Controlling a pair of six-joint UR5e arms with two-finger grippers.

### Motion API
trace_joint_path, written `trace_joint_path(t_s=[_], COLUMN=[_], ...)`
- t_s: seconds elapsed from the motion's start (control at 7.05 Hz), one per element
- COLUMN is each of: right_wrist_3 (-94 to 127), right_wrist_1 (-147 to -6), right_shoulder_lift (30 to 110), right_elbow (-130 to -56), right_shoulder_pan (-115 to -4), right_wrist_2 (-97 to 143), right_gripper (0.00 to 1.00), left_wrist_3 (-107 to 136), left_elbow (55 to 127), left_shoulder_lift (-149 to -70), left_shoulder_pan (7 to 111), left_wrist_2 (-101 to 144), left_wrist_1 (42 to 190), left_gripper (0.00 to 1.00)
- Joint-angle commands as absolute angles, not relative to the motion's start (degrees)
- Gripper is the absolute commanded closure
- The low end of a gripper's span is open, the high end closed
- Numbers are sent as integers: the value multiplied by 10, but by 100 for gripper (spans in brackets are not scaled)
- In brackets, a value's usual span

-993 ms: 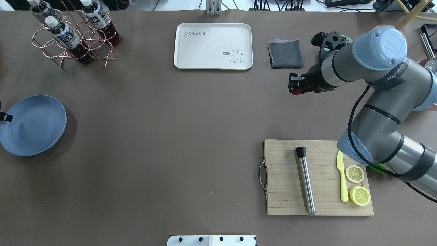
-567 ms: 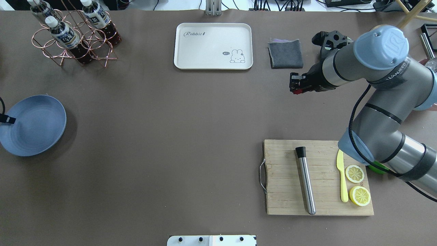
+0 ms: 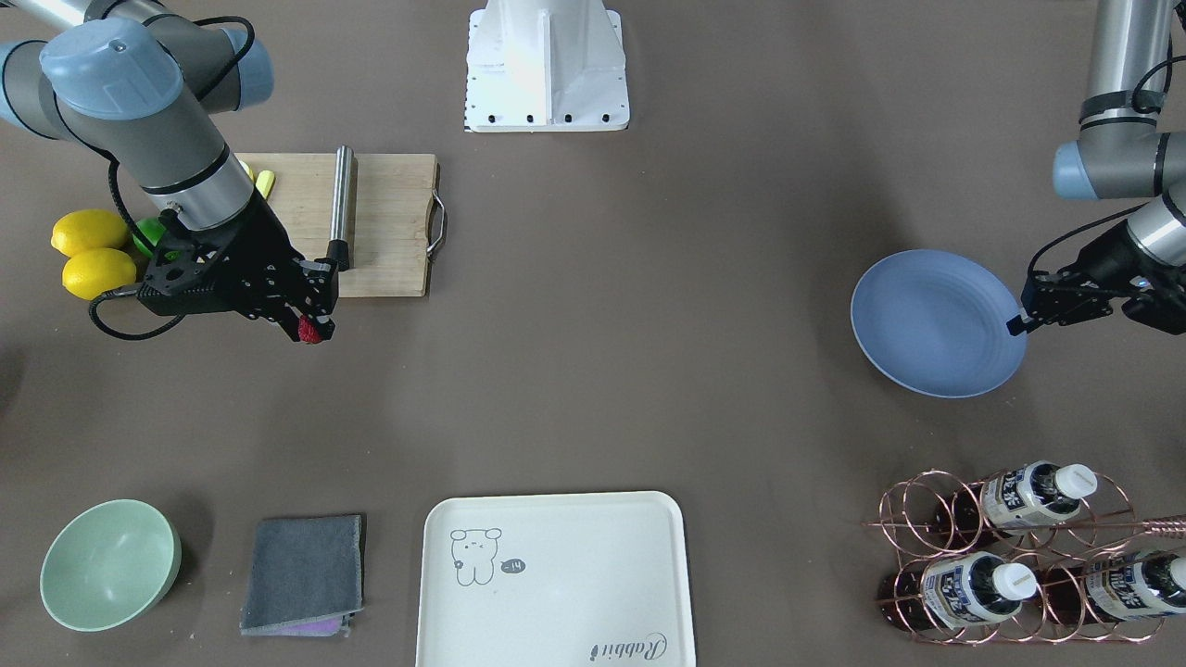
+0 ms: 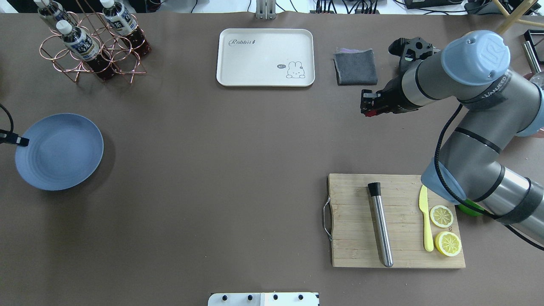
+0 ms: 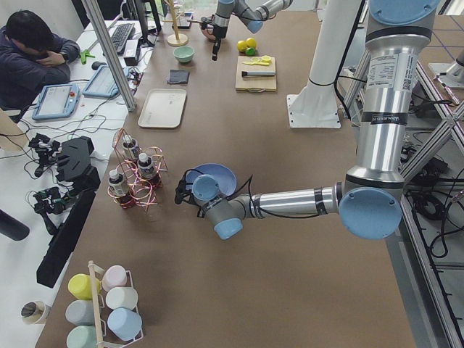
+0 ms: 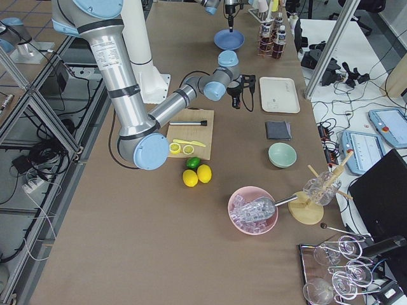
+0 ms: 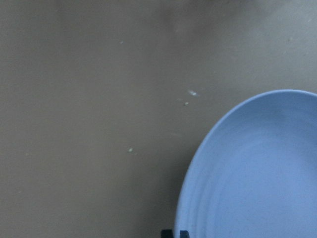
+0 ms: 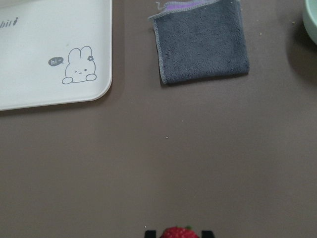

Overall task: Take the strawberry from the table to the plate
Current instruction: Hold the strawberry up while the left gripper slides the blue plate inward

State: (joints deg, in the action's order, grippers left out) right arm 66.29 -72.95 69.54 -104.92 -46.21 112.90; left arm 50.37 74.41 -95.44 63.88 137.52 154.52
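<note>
Holding the strawberry [image 3: 310,330], the right hand [image 4: 369,111] hangs near the grey cloth [image 4: 356,67].

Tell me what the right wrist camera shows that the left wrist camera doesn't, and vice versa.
Only right wrist: the strawberry in the right tool, the rabbit tray, the grey cloth, a pale bowl's edge. Only left wrist: the blue plate, rim in the left tool. Both: the brown table, with dark tool tips at the bottom edge.
</note>
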Motion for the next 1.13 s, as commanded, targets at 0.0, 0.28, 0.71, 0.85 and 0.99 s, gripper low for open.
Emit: trace_joint_path(t_s=[0.0,0.28,0.71,0.85,0.99], right_wrist_3=[668,671,671,671,671], right_wrist_1=[-730,-730,-732,-732,-742], right_shoulder_lift=[695,695,694,694,683], right_elbow=[-1050,-1056,-1056,-1056,-1054], right_shoulder_pan=[-461,-459,-458,-457,-454], right_wrist_2=[1129,1129,1135,1135,1135], right_gripper=[100,100,100,100,100], left_wrist_3=[652,745,802,802,802], left_elbow=[758,765,791,818,818], left_shoulder_lift=[-1041,-1111,-1202,-1215,-1222], left_shoulder_pan=[552,490,360,328,308], left_wrist_2=[1307,1260,1118,1088,1067], left_wrist_1=[1546,1536,1430,1371,1355], left_gripper=[100,100,100,100,100])
